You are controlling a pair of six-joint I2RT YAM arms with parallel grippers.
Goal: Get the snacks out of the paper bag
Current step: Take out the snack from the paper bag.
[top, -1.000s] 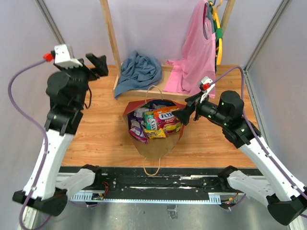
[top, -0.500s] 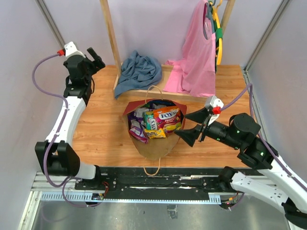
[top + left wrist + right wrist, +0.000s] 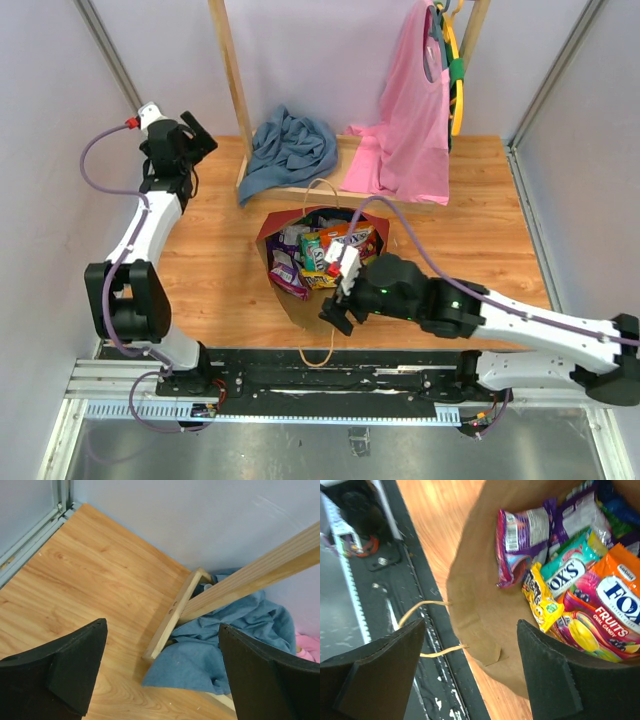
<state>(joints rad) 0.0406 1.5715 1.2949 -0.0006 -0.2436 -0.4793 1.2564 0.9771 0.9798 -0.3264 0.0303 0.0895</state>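
Observation:
The paper bag (image 3: 325, 300) lies open in the middle of the wooden table, red outside, brown inside, its mouth facing up. The snacks (image 3: 322, 255) fill it: a purple packet (image 3: 520, 545), a yellow M&M's packet (image 3: 540, 597), a teal Fox's packet (image 3: 570, 567) and an orange Fox's Fruits packet (image 3: 607, 607). My right gripper (image 3: 338, 315) is open and empty, hovering over the bag's near brown flap (image 3: 480, 605), in front of the snacks. My left gripper (image 3: 198, 138) is open and empty at the far left, well away from the bag.
A blue-grey cloth (image 3: 290, 148) lies at the foot of a wooden rack (image 3: 172, 615), just right of my left gripper. A pink garment (image 3: 410, 125) hangs at the back right. The bag's twine handle (image 3: 420, 605) reaches over the black rail (image 3: 320, 375) at the table's near edge.
My right arm has swung from the bag's right side to over its near edge, gripper still open. My left arm has come down well lower at the far left.

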